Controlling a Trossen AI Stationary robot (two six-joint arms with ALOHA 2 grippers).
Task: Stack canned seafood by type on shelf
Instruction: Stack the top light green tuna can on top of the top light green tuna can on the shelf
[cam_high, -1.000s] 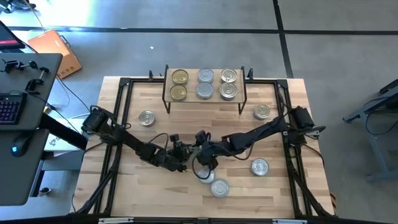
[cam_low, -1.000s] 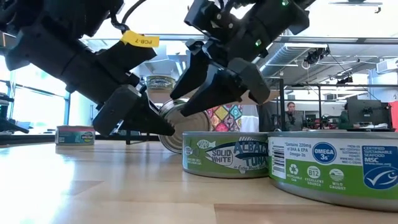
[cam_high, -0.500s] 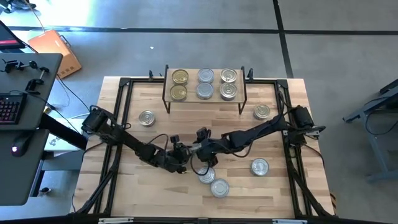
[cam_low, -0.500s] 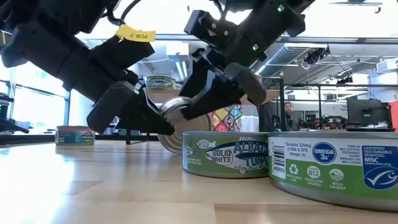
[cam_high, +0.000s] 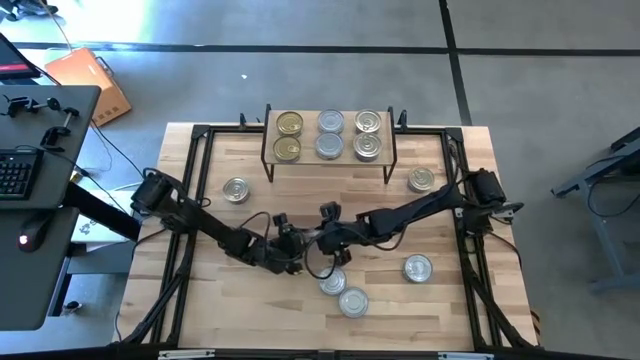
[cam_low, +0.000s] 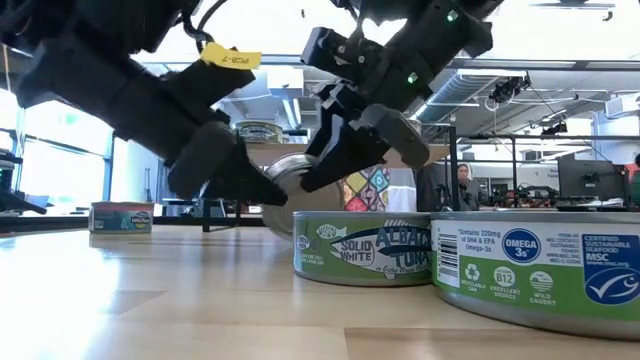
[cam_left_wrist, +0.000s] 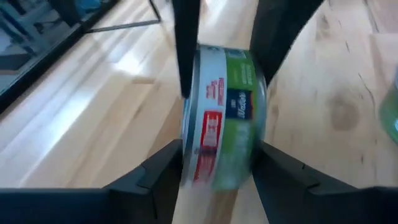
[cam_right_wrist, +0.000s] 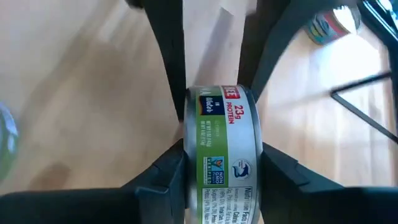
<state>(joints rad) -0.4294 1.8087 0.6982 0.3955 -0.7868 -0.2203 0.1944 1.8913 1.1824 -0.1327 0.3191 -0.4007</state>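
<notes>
The table (cam_high: 250, 310) spreads wide in the high view, and at its twelve o'clock edge the shelf (cam_high: 328, 160) carries six tins in three columns, gold lids at the nine o'clock side. Loose canned seafood sits around: one tin at ten o'clock (cam_high: 236, 189), one at two o'clock (cam_high: 421, 180), three more toward five o'clock (cam_high: 417, 268). Dead centre, both arms meet on one tin (cam_low: 290, 175) turned on edge, lifted just clear of the wood. The left gripper (cam_left_wrist: 217, 165) has its jaws against the tin's two flat faces, and the right gripper (cam_right_wrist: 221, 165) pinches those same faces from the opposite side, so both jaws hold it. My read: a handover. This tin looks rigid, dense and slick, so squeezing the flat faces squarely beats the curved, labelled wall.
</notes>
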